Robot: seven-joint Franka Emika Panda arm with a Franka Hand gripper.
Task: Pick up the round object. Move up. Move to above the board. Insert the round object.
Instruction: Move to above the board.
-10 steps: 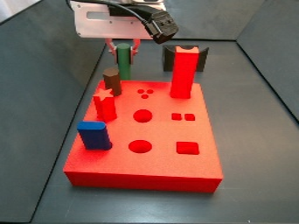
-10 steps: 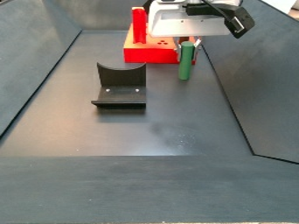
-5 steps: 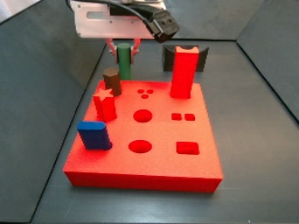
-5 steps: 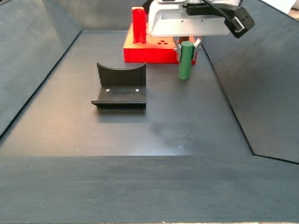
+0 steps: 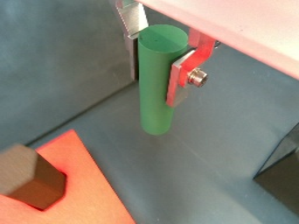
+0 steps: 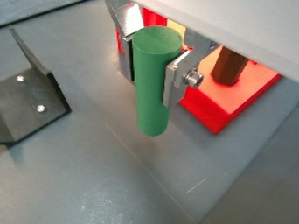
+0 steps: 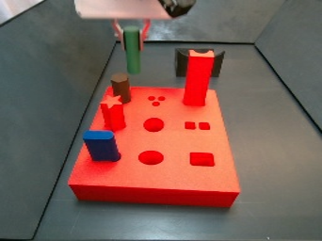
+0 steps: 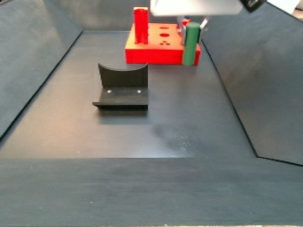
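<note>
The round object (image 5: 159,79) is a tall slim green cylinder, upright between my gripper's silver fingers (image 5: 184,74) in both wrist views (image 6: 155,79). My gripper (image 7: 132,36) is shut on it and holds it raised off the floor, behind the far end of the board (image 7: 176,179). In a side view the peg (image 8: 190,44) hangs in front of the board (image 8: 154,56). The board is a flat red block with round and square holes (image 7: 152,124).
On the board stand a tall red pillar (image 7: 197,77), a short dark brown hexagonal block, a red star piece (image 7: 112,113) and a blue block (image 7: 101,146). The dark fixture (image 8: 120,86) stands on the grey floor. Dark walls enclose the floor.
My gripper has risen, lifting the green peg off the floor. Most of the gripper body has left the top of both side views.
</note>
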